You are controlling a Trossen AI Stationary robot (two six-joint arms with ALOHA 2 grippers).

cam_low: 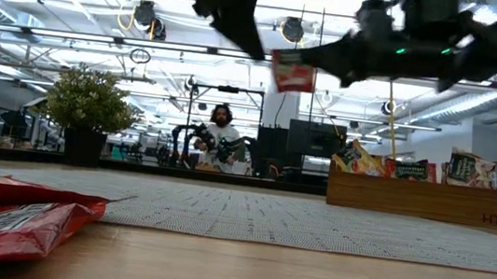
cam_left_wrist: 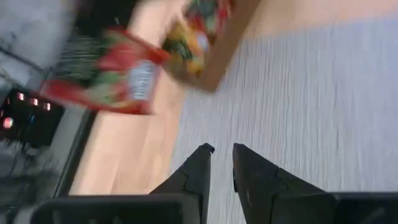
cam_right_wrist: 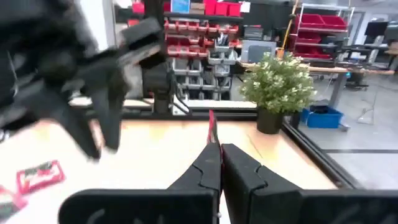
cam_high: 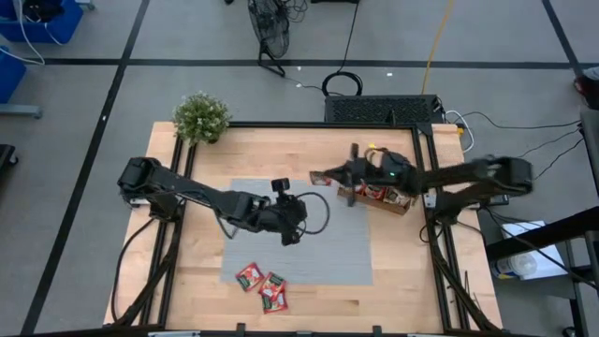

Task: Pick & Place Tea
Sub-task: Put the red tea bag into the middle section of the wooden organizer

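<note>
High view shows the right gripper (cam_high: 323, 177) pinched on a small red tea sachet (cam_high: 321, 178) above the light wooden table (cam_high: 402, 271), beside the brown wooden tray (cam_high: 398, 205) whose other sachets are too blurry to count. Left gripper (cam_high: 292, 234) hangs over the grey mat (cam_high: 346, 253), fingers a little apart, holding nothing. Three red sachets (cam_high: 263, 284) lie by the mat's near edge.

Grey mat (cam_high: 328, 253) mid/right bare; sachets (cam_high: 262, 284) at front-left edge, tray (cam_high: 379, 198) blocks right.
</note>
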